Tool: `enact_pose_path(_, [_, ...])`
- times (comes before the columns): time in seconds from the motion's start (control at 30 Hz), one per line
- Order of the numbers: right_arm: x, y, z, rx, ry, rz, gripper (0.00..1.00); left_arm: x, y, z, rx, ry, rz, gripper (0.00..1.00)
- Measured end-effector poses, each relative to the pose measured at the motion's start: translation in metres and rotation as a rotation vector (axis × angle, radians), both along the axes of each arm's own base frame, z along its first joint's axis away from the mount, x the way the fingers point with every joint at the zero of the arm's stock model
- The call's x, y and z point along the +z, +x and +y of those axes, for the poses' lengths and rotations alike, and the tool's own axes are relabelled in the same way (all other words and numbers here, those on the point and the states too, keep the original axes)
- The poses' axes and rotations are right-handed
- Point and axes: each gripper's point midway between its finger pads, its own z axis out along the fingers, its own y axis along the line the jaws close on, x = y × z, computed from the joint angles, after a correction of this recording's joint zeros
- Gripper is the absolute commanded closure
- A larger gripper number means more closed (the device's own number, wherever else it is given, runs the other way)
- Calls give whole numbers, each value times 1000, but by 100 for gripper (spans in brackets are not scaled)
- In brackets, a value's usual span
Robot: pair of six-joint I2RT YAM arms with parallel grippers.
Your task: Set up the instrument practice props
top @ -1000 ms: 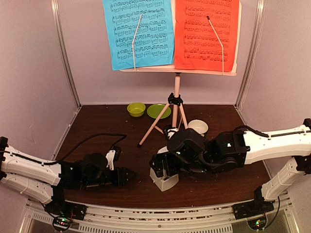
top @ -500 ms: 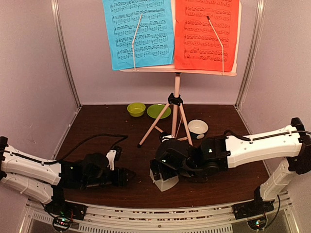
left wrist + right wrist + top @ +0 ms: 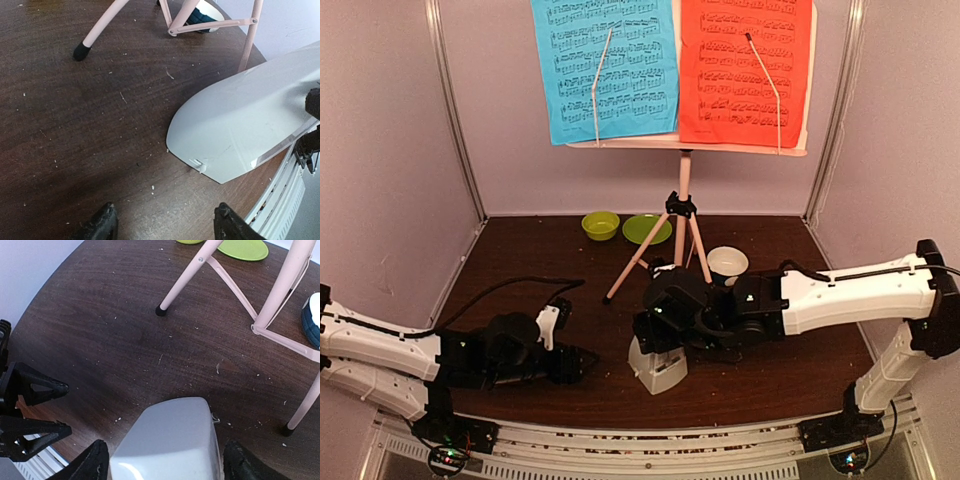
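The right gripper (image 3: 165, 462) brackets the upright metronome (image 3: 167, 432), seemingly to seat it near the music stand (image 3: 685, 185); I cannot tell if it grips. The left gripper (image 3: 162, 225) lies spread, empty.

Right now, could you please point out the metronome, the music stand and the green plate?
metronome (image 3: 170, 440), right wrist view, its top face.
music stand (image 3: 685, 175), top view, its upright pole.
green plate (image 3: 640, 230), top view, its middle.

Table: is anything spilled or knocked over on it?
Yes, a little: pale crumbs are scattered all over the dark brown wooden table. Nothing looks knocked over: the pale pink tripod music stand stands upright, and the white pyramid metronome sits on its base, with the right tool around it.
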Motion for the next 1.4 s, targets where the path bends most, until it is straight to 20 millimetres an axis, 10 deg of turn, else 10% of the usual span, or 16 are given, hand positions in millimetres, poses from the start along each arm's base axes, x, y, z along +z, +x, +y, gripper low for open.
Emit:
enact_pose_path(0.47, [-2, 3, -5, 42, 20, -7, 53, 15, -3, -5, -156, 95, -209, 9])
enact_pose_path(1.4, [1, -15, -8, 189, 98, 66, 81, -38, -29, -71, -578, 321, -395, 2])
